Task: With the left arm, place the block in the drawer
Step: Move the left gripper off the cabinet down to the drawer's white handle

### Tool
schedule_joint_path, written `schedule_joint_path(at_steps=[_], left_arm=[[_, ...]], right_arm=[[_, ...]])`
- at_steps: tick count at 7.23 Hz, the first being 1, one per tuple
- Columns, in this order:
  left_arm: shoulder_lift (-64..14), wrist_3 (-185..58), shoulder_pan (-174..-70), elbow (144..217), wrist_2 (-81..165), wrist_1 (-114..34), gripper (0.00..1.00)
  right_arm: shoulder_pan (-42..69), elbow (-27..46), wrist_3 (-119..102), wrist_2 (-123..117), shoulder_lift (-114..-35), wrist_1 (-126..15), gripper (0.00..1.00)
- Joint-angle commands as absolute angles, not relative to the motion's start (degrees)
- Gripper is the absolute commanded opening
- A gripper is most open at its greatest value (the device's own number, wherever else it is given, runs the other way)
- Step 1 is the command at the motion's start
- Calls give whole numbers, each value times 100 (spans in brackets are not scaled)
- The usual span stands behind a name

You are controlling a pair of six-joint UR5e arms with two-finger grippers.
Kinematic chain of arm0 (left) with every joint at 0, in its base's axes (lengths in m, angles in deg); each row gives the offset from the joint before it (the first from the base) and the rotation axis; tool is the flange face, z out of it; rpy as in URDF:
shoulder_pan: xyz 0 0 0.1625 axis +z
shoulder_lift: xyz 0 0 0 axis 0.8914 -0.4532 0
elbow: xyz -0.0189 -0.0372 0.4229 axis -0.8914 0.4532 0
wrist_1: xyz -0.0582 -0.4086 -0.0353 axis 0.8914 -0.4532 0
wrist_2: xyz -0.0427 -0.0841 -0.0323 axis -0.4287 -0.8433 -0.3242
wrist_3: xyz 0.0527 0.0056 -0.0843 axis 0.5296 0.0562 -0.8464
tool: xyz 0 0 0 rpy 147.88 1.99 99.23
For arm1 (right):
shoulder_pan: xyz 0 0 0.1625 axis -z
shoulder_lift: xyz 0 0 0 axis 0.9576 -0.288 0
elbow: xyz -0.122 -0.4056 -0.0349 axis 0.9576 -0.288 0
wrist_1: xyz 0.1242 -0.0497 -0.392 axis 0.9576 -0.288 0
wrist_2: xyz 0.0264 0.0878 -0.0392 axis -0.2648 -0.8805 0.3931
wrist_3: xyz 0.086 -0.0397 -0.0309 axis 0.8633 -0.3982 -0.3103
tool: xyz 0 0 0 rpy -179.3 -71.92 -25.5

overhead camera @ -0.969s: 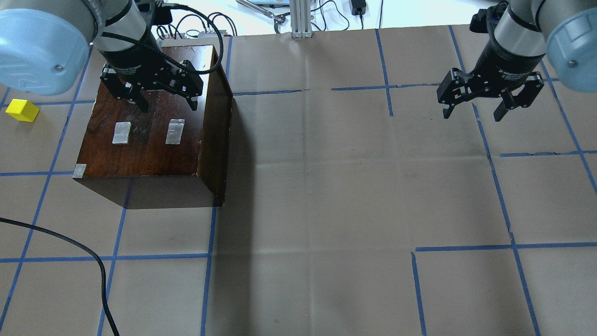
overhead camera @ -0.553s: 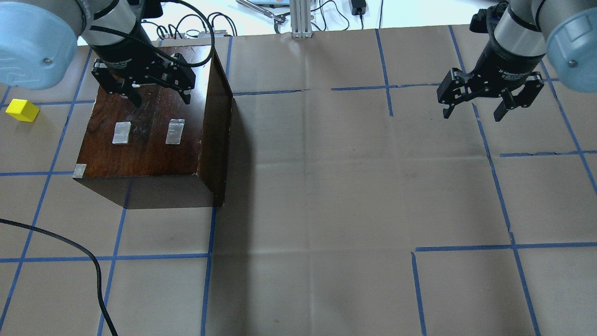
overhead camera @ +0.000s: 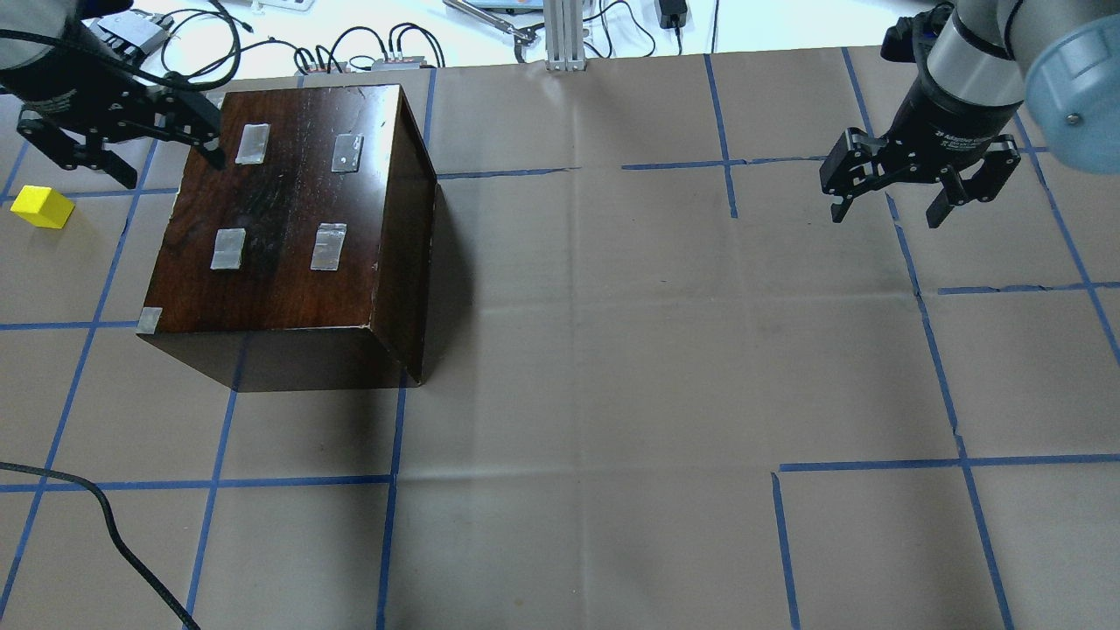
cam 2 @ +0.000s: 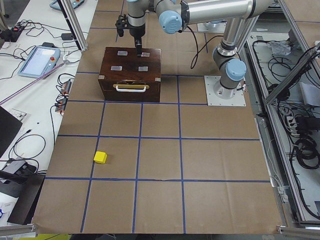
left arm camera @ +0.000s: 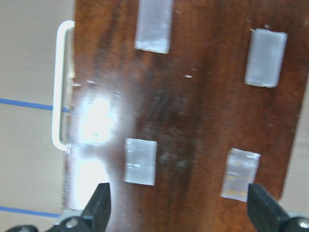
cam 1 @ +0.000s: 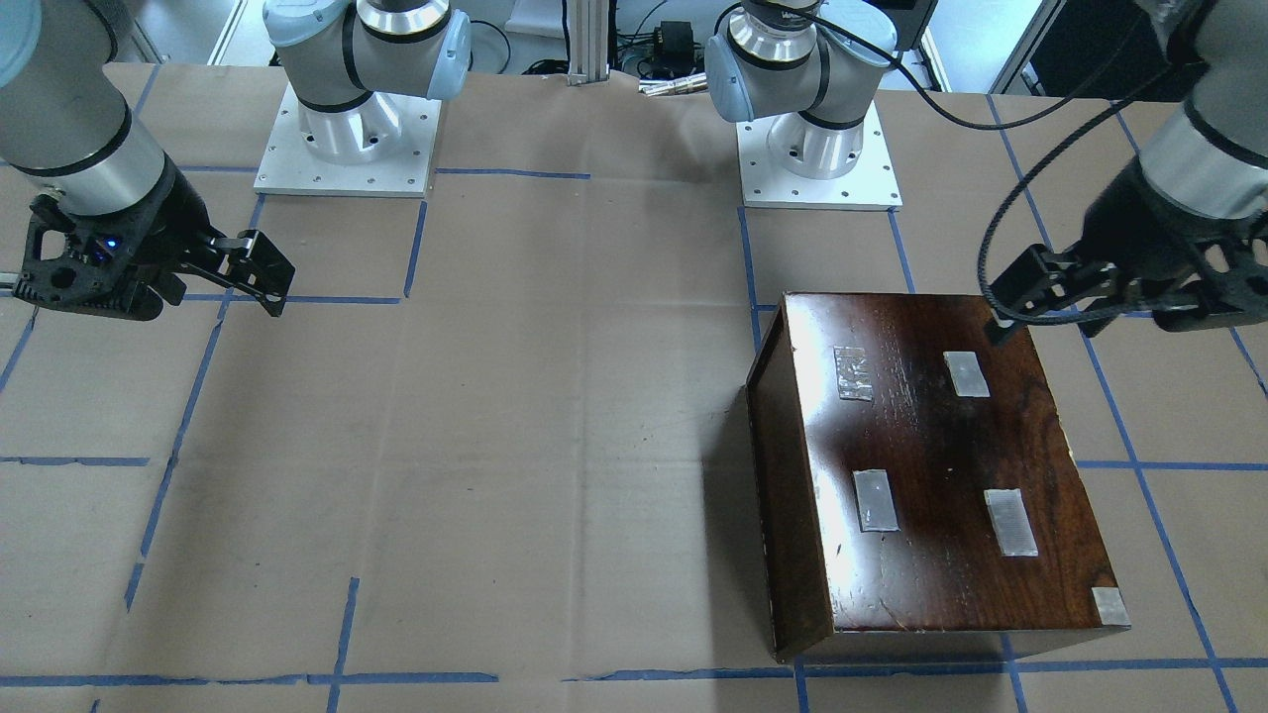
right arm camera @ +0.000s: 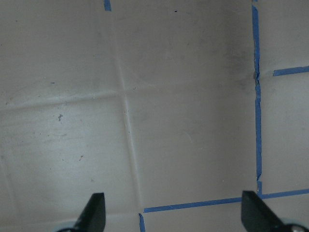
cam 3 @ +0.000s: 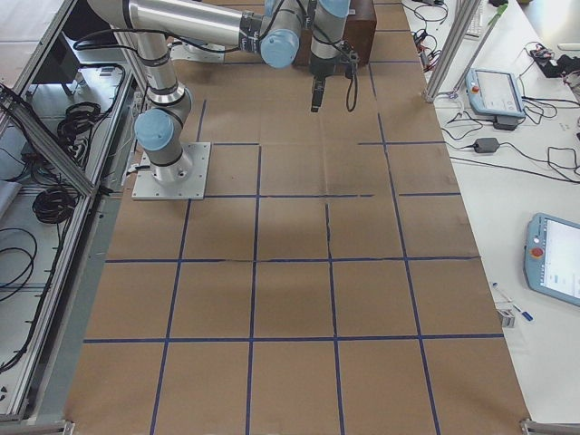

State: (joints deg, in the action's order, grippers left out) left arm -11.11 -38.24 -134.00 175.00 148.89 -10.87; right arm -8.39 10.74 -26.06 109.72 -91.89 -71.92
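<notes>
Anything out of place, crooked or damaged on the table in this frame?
Nothing serious. The blue tape grid has gaps and ragged ends, and the dark box wears tape patches on top. The yellow block lies alone, apart from the box. The left gripper and right gripper are open, empty.
</notes>
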Motion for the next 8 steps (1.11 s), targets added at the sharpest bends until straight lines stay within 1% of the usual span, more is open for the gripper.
schedule_joint_path(at_steps=[1,3,6,8], left_arm=[[-1196,-2866,-12514,17478,14401,-1086,99],[-1327,-1874,-12002,17504,14346,-1095,99],[-1696,-1072,-11738,17496,14073,-1147,99],[-1837,-1069,-11605,17504,13705,-1156,99]], right_arm=[[-839,1074,-2615,10972,-9189,-7192,100],[-839,1074,-2606,10972,-9189,-7192,100],[-839,1065,-2606,10972,-9189,-7192,100],[-839,1074,-2606,10972,-9189,-7192,100]])
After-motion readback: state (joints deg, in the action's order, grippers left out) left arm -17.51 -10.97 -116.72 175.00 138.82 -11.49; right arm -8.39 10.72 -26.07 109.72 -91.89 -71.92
